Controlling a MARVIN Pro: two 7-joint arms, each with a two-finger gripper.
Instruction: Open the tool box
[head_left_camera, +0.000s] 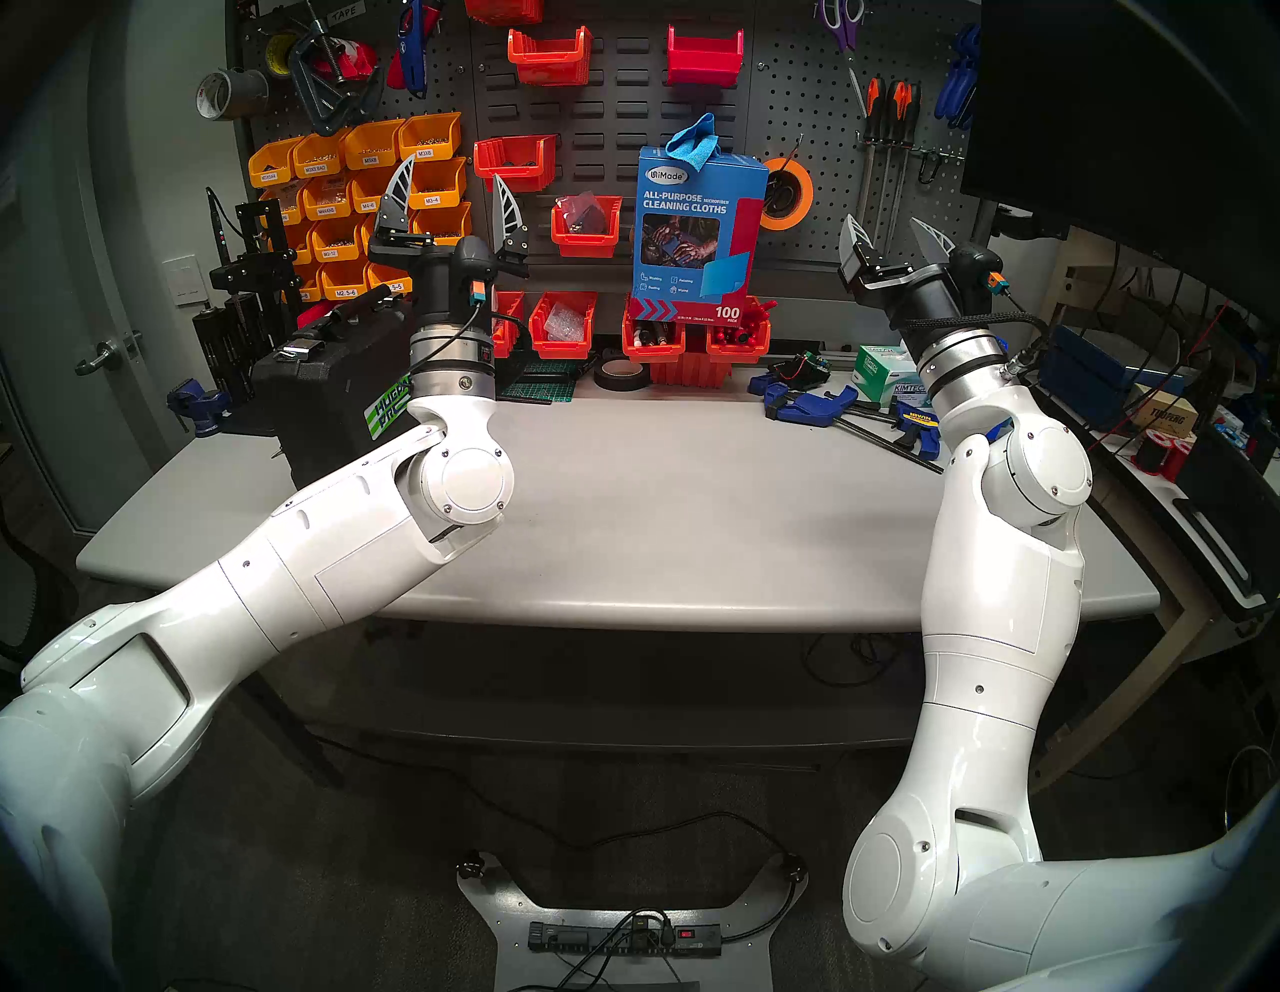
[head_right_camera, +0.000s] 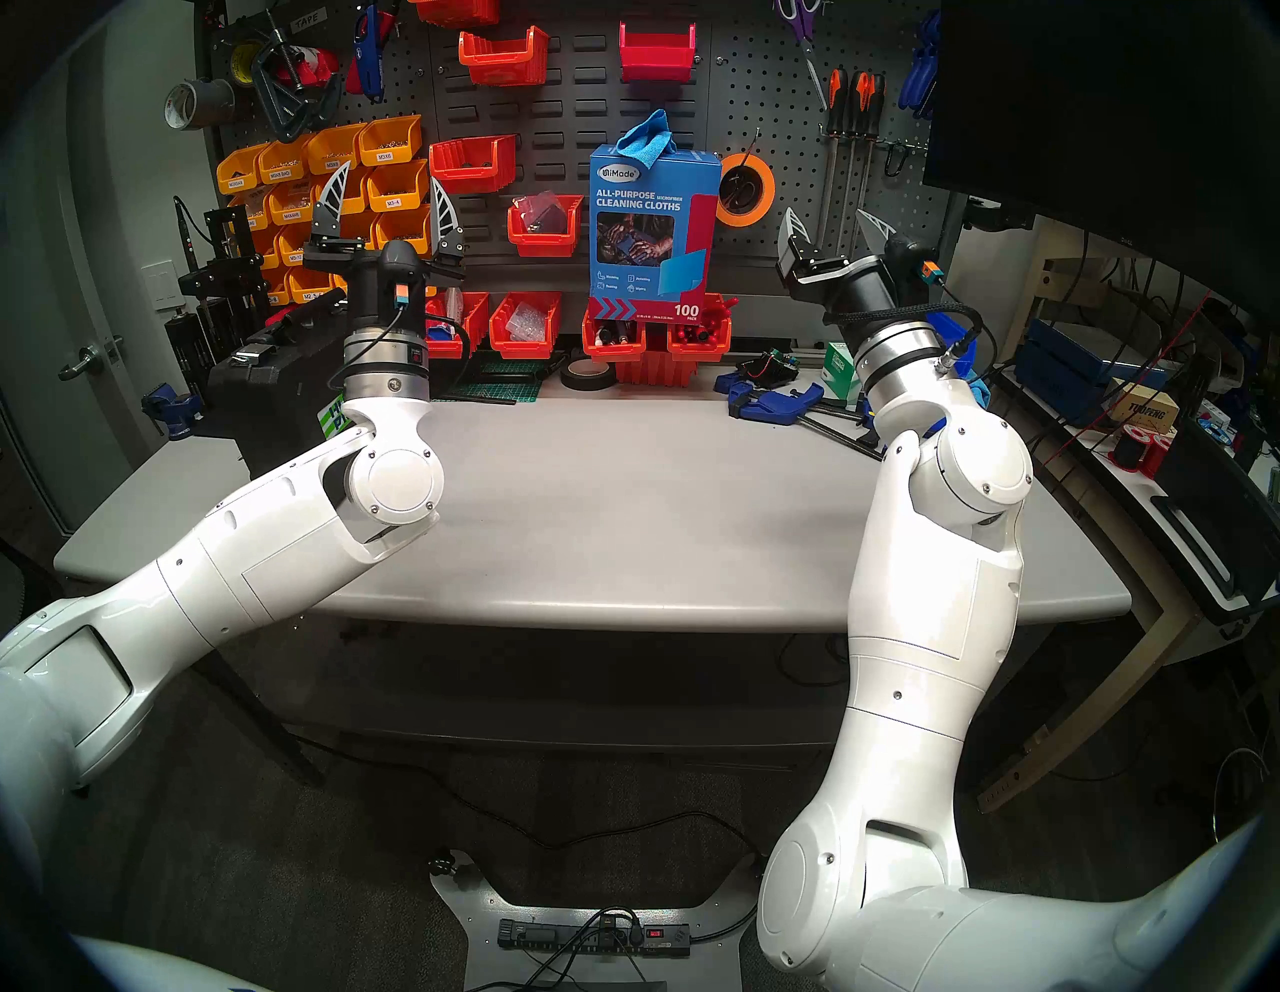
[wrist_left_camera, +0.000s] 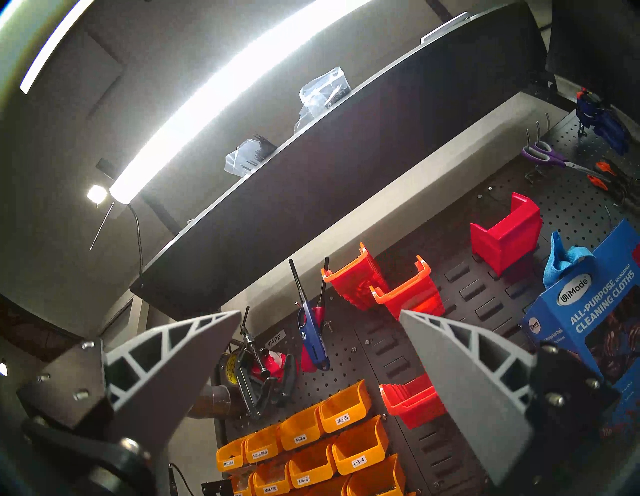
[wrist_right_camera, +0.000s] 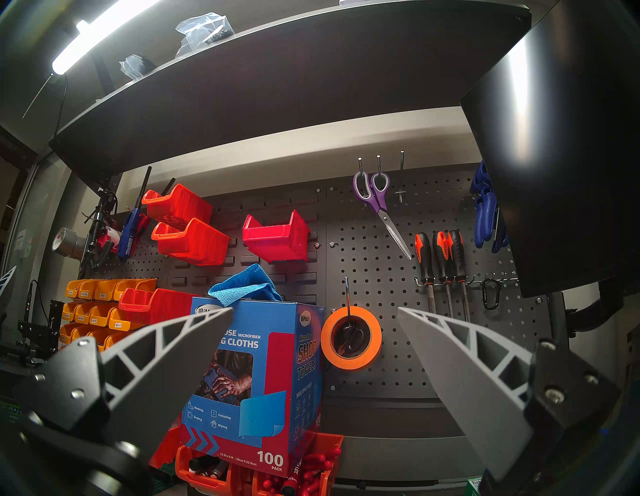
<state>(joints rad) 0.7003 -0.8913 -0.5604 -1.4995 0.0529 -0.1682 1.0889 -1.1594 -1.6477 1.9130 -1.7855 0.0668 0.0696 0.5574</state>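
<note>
Head view: tool box (head_left_camera: 325, 388) upright, closed, partly hidden behind left wrist.
Left gripper (head_left_camera: 457, 201): raised above it, released.
Right gripper (head_left_camera: 890, 235): well apart, released.

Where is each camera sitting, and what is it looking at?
Head stereo left: on the head, looking down at the table and tool box; both arms, left gripper, right gripper.
Head stereo right: beside it, nearly the same picture.
Left wrist: tilted, pointing up at the pegboard; its own two open fingers.
Right wrist: pointing at the pegboard; its own open fingers.
Both wrist views share the cleaning cloths box and purple scissors.
</note>
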